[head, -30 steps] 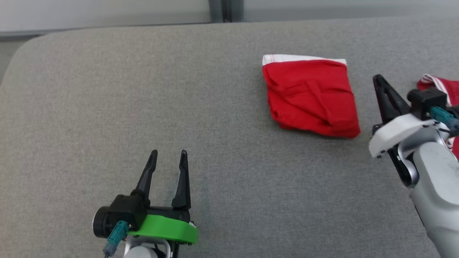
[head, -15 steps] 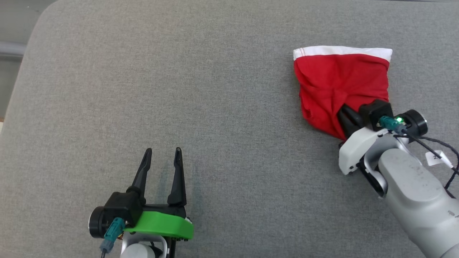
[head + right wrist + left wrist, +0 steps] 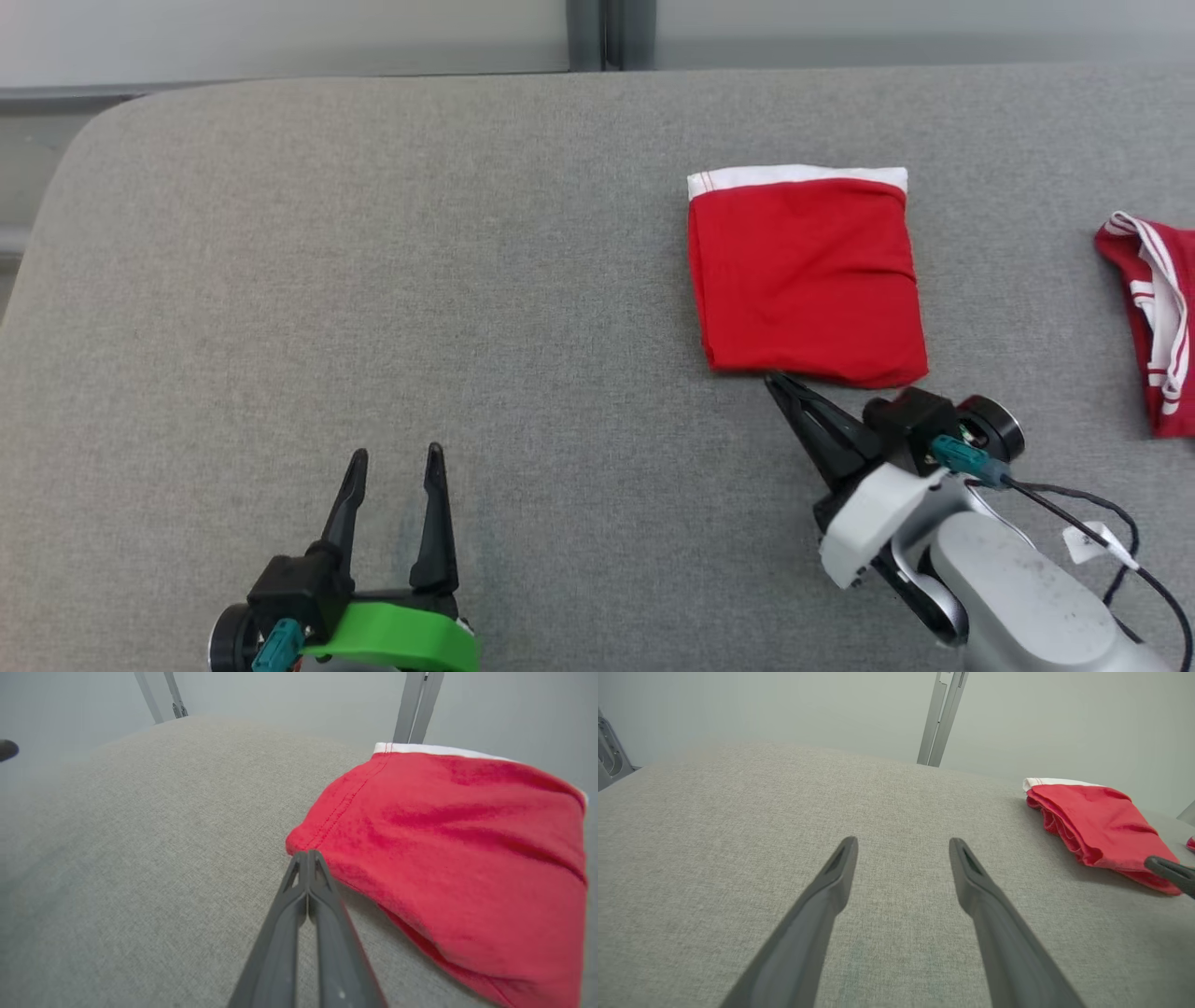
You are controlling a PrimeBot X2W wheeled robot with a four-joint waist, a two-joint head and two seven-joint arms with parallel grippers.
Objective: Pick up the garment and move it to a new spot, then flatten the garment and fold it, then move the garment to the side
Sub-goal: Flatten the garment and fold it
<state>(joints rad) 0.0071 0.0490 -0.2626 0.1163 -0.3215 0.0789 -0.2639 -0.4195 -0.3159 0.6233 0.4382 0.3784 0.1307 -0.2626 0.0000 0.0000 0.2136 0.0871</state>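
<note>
head view: the left pincer [image 3: 396, 453], spread and empty, is seen at lower left over the grey surface [image 3: 280, 233]. the folded red garment [image 3: 808, 275] is laid right of centre; just beside its near edge the right pincer [image 3: 777, 383] is held pressed together, judged the nearer.

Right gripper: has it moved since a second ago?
Yes. The right gripper, then beside the striped garment, is now left of it and nearer the robot, at the folded garment, by its near corner.
</note>
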